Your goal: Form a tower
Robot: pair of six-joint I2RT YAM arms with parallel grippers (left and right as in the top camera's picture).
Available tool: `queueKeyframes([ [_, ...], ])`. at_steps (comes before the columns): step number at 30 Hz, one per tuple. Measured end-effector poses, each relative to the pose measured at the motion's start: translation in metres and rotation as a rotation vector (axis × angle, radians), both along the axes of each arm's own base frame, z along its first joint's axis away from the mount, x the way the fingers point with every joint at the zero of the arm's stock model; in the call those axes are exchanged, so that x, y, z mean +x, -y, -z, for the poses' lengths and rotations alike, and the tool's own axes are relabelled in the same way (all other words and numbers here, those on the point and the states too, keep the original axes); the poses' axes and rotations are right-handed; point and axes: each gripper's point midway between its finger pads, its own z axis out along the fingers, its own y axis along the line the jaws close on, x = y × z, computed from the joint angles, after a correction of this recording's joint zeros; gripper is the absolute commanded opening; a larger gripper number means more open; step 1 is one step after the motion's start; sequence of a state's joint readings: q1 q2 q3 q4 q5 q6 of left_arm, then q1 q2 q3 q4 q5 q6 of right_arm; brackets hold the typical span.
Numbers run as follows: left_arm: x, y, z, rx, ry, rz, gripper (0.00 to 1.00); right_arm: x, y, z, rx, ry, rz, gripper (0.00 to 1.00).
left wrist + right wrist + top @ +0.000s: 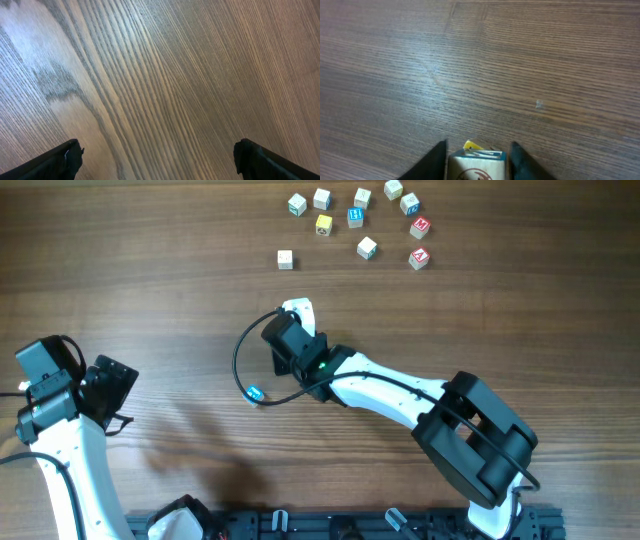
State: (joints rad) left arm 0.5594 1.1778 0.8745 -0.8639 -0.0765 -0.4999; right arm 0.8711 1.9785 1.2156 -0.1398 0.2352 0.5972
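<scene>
Brown wood-grain desk (150, 280) with two arms in black and white casings. The right pincer (478, 150) stands over the tower (477, 169), whose uppermost cube sits between the two dark, wedge-shaped fingers (436, 162). The cube shows a pale wooden square face with a red mark, a blue edge along its far side and a yellow corner just beyond it. The fingers flank the cube narrowly, just beside its sides; whether they press it or stand a sliver apart cannot be told. The cube's near part is cut off by the frame. From above, the pincer's body hides the tower, so its cubes cannot be counted. The left pincer (157, 150) is spread wide over bare desk and grips nothing, only its two black tips showing at the lower corners. Eleven loose cubes (367, 247), small and pale, some with red, blue, yellow or green faces, lie scattered beyond the right pincer's tips, well apart from it. A black cable (240, 360) loops beside the right pincer; a small blue piece (254, 393) near the loop's lower end is too small to identify.
</scene>
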Motion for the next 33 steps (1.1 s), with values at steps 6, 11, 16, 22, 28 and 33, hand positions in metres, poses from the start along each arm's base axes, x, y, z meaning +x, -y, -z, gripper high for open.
queueKeyframes([
  [6,0.0,0.0,0.0,0.0,0.0,0.0,1.0,0.002,0.0,-0.001,0.003,0.009,0.01,1.0],
  [11,0.0,0.0,0.0,0.0,0.0,0.0,1.0,-0.004,0.006,0.005,-0.019,-0.026,0.02,1.0],
  [16,0.0,0.0,0.0,0.0,0.0,0.0,1.0,-0.014,0.009,0.012,0.003,-0.098,0.058,0.99],
  [22,0.0,0.0,0.0,0.0,0.0,0.0,1.0,-0.016,0.006,0.013,0.029,-0.12,0.063,1.0],
  [28,0.0,0.0,0.0,0.0,0.0,0.0,1.0,-0.014,-0.001,0.009,0.063,-0.114,0.054,1.0],
  [33,0.0,0.0,0.0,0.0,0.0,0.0,1.0,-0.01,-0.006,0.004,0.09,-0.095,0.053,1.0],
])
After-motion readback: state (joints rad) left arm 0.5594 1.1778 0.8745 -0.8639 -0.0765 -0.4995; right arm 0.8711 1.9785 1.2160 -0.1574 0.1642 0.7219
